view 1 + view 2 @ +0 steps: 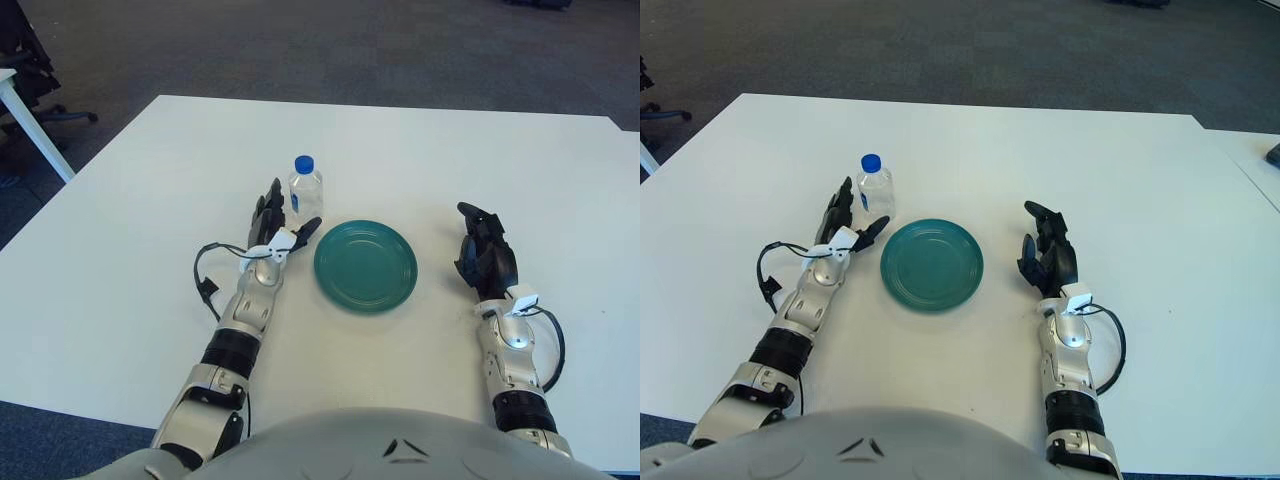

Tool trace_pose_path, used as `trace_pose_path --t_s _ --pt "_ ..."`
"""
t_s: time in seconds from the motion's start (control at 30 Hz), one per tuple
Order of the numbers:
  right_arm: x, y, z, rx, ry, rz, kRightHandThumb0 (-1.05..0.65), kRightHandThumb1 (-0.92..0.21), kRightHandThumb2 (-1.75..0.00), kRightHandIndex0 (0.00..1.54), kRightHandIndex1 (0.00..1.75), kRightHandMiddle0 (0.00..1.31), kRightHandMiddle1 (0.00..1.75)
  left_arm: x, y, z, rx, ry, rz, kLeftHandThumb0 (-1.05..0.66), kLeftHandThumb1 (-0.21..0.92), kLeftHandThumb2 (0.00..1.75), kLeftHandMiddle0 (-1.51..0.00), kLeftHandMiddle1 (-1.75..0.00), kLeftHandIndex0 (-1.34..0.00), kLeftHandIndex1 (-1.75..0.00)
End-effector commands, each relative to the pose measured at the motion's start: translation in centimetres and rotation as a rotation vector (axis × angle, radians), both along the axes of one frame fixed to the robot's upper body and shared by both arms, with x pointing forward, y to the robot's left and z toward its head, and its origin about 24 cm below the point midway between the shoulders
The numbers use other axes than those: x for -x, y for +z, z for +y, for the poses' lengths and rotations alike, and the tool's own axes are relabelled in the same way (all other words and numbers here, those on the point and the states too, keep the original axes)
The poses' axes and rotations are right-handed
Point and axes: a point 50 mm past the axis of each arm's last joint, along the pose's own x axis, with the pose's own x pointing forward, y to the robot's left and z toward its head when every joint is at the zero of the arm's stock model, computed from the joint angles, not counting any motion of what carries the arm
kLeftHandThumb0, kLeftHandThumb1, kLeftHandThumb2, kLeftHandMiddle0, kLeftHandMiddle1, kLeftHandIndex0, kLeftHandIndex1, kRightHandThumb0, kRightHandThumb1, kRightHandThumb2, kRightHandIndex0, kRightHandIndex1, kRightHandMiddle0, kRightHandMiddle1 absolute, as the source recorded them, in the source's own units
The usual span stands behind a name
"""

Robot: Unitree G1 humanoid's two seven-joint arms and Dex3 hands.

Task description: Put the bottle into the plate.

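Item 1, white table (pixel 130 250): broad flat top bearing everything listed below; dark carpet shows past its far edge.

Item 2, water bottle (pixel 305 191): small, clear plastic, blue screw cap, standing upright on the table. It stands just beyond the far-left rim of the plate, apart from it and not on it.

Item 3, green plate (pixel 366 265): round, teal-green, lying flat near the middle of the table between the two hands, nothing on it.

Item 4, left hand (pixel 278 223): black fingers spread and relaxed, holding nothing. It lies just left of and nearer than the bottle, one finger reaching toward the bottle's base and the others rising along its left side; contact with the bottle cannot be told. A black cable (pixel 205 275) loops out from the wrist.

Item 5, right hand (pixel 484 255): shows to the right of the plate, apart from it, fingers loosely bent and empty
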Motion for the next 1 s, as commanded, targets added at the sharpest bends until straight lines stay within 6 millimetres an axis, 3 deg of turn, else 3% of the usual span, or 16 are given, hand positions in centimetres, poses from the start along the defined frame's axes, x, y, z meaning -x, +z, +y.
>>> trace_pose_path --t_s 0.0,0.5,0.97 --pt "2.6 -3.6 -0.1 -0.043 -0.025 0.151 -0.67 -0.92 -0.75 0.42 0.09 0.00 0.85 -0.3 -0.5 0.0 0.002 0.021 0.040 -1.05 0.92 0.26 0.00 0.00 0.00 0.00" --pt "2.7 -3.7 -0.4 -0.043 -0.009 0.146 -0.68 -0.92 -0.77 0.44 0.10 0.00 0.84 -1.2 -0.8 -1.0 0.033 0.058 0.024 -1.05 0.92 0.15 0.00 0.00 0.00 0.00" --pt "2.7 -3.7 -0.4 -0.041 0.013 0.142 -0.69 -0.92 -0.78 0.45 0.10 0.00 0.81 -2.2 -1.1 -1.8 0.020 0.080 -0.016 -1.05 0.92 0.23 0.00 0.00 0.00 0.00"
